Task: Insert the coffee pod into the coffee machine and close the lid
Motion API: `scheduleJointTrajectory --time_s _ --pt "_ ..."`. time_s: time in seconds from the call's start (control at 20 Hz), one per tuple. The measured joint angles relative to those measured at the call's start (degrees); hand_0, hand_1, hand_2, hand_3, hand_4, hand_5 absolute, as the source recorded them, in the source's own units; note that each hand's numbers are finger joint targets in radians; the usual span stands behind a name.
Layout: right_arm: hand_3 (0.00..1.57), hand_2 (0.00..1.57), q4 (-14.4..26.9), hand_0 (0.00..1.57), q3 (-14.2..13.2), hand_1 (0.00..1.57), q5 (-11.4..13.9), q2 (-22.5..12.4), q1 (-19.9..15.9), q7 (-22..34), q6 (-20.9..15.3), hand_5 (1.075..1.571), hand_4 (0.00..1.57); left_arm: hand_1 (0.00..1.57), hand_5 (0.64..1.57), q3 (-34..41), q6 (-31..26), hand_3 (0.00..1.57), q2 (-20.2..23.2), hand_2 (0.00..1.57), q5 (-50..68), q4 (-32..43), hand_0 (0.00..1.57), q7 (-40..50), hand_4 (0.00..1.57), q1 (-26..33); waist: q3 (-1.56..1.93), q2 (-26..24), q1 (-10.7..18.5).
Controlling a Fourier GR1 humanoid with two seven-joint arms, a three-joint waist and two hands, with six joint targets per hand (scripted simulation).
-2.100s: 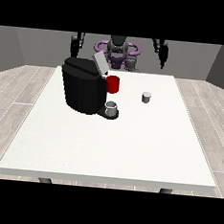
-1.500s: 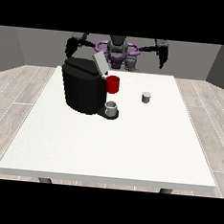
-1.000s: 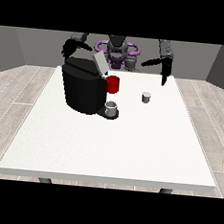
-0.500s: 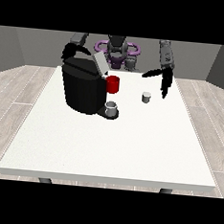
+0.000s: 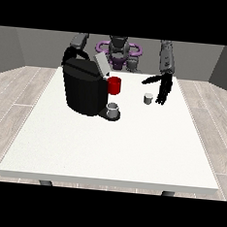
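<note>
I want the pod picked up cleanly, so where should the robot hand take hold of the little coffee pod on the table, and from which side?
Take the coffee pod by its side walls, coming down from above and from the view's right. It stands upright and alone on the white table, and the robot hand at the view's right already hangs beside it, fingers pointing down. The coffee machine stands further off on the other side.

The white table (image 5: 107, 149) carries the black coffee machine (image 5: 83, 86) and the coffee pod (image 5: 148, 98).

The robot hand (image 5: 72, 53) at the view's left is mostly hidden behind the coffee machine (image 5: 84, 87), its fingers unreadable; beside the robot hand (image 5: 162, 90) at the view's right, the small coffee pod (image 5: 148, 98) shows no detail
</note>
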Motion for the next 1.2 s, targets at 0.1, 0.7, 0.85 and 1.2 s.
scheduleJointTrajectory --time_s 0.1,0.7,0.85,1.2 --pt "0.00 0.00 0.80 0.00 -0.17 0.00 0.39 -0.35 -0.81 0.41 -0.18 1.571 0.42 0.70 1.571 0.09 1.02 0.43 -0.01 0.78 -1.05 1.79 0.70 0.02 0.00 -1.32 -0.01 0.57 -0.26" --pt "0.00 0.00 3.32 0.00 1.12 0.00 2.13 0.32 -2.41 0.85 -1.65 1.571 0.47 0.65 1.571 -3.06 4.64 0.53 2.23 0.79 -10.15 9.52 0.65 -2.09 0.00 -4.40 0.00 1.51 -1.12" --pt "0.00 0.00 2.24 0.00 1.86 0.00 2.41 0.65 -2.47 1.83 -2.10 1.571 0.48 0.72 1.571 -2.83 7.32 0.62 2.82 0.85 -11.96 11.43 0.72 -4.29 0.15 -5.15 0.03 1.89 -1.78" --pt "0.00 0.00 1.05 0.00 2.76 0.00 2.48 0.62 -1.34 2.60 -2.45 1.571 0.51 0.92 1.571 -2.00 13.00 0.83 2.22 1.04 -14.77 15.00 0.92 -6.85 0.36 -6.67 0.06 1.68 -2.46"
